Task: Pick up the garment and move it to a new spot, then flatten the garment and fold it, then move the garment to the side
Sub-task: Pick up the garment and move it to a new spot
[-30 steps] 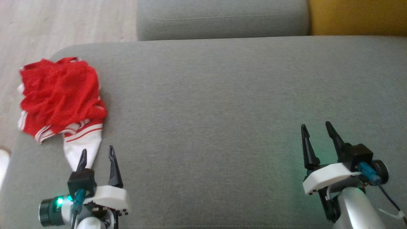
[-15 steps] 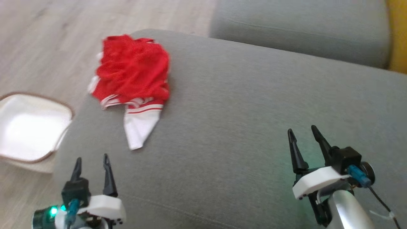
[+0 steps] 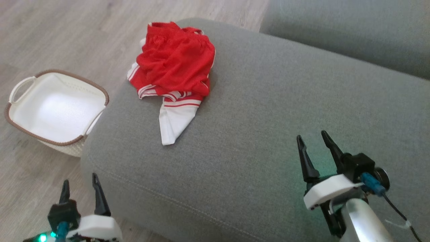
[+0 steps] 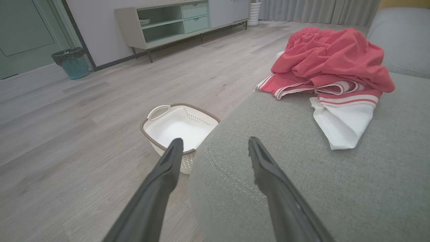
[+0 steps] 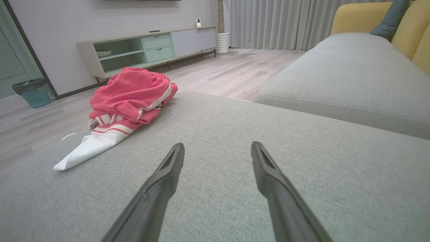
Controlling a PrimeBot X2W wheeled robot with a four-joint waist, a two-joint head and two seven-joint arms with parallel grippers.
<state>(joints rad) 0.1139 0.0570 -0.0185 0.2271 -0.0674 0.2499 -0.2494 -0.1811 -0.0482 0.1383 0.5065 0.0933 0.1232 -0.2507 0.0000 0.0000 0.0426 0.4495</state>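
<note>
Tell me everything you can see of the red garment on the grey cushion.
The garment is a crumpled heap of thin red fabric, mesh-like in the head view, with white stripes along its edges and a gathered hem on top. A white panel crossed by red stripes spills flat from under the heap, tapering to a point toward the robot. It lies bunched at the far left corner of the grey cushion, reaching its edge. Only the cushion touches it.

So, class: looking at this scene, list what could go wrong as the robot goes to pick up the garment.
1. The garment sits bunched at the corner of the cushion; a clumsy nudge might tip it toward the floor or basket.
2. Pinching just the white flap may drag the bundle rather than lift it.
</note>
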